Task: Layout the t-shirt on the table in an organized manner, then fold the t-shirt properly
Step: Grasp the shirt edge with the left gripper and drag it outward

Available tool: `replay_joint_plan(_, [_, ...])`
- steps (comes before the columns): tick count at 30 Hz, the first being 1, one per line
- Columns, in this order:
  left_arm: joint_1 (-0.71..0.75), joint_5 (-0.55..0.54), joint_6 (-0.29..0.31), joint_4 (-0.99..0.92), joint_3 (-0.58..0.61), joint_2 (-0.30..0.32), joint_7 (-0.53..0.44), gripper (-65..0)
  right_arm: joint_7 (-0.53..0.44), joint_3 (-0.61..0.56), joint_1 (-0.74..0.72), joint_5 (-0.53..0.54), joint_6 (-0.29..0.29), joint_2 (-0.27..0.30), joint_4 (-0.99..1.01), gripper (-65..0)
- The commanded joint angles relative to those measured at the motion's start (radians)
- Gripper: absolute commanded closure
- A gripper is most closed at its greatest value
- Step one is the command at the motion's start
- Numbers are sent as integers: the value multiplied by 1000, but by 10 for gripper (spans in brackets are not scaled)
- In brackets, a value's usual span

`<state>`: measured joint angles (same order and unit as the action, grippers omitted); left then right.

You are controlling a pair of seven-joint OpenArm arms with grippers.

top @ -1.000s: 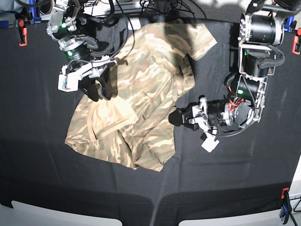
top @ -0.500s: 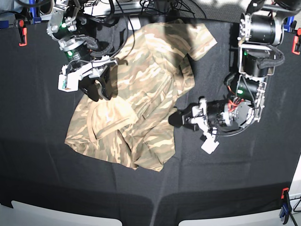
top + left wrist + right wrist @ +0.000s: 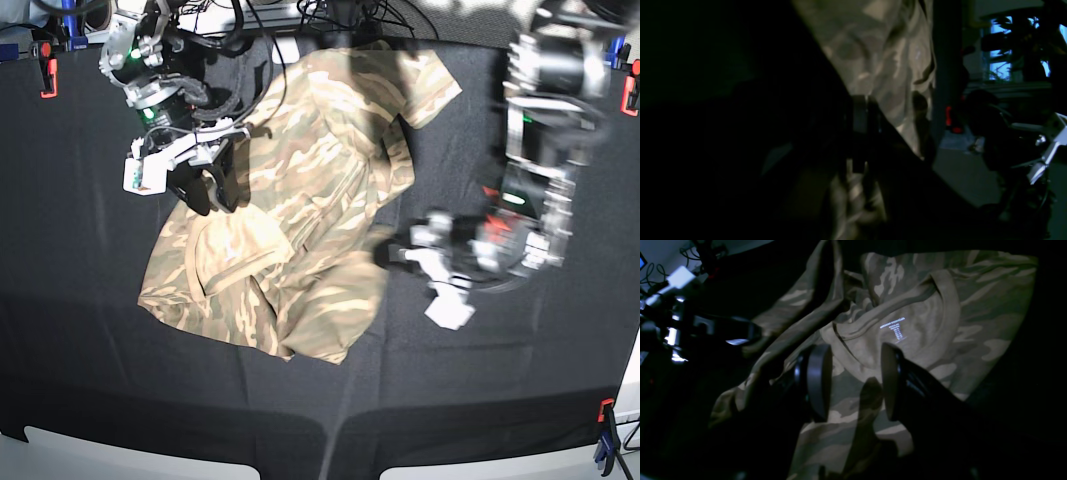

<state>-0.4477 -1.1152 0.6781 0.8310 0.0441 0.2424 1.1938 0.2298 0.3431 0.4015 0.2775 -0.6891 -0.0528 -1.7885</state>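
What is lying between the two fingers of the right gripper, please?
In the right wrist view, the right gripper is open above the t-shirt; camouflage fabric just below the tan collar shows in the gap.

Past the bench's far edge, tangled black cables (image 3: 250, 12) against a pale surface. Red clamps (image 3: 47, 77) at the far left and far right edges, another near the near right corner. Pale floor (image 3: 130, 455) beyond the near edge. In the left wrist view, dim surroundings, a bright blue window (image 3: 1000, 46).
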Motion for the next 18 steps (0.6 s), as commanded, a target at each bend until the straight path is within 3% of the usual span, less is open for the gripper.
replay_joint_plan(1, [-38,-29,7,17,-5,28,-6,0,-27,2,-2,15,-9,0,-18,-240])
replay_joint_plan(18, [-262,-40,3,18,-5,406,15,0,-27,2,-3,15,-9,1,-18,-239])
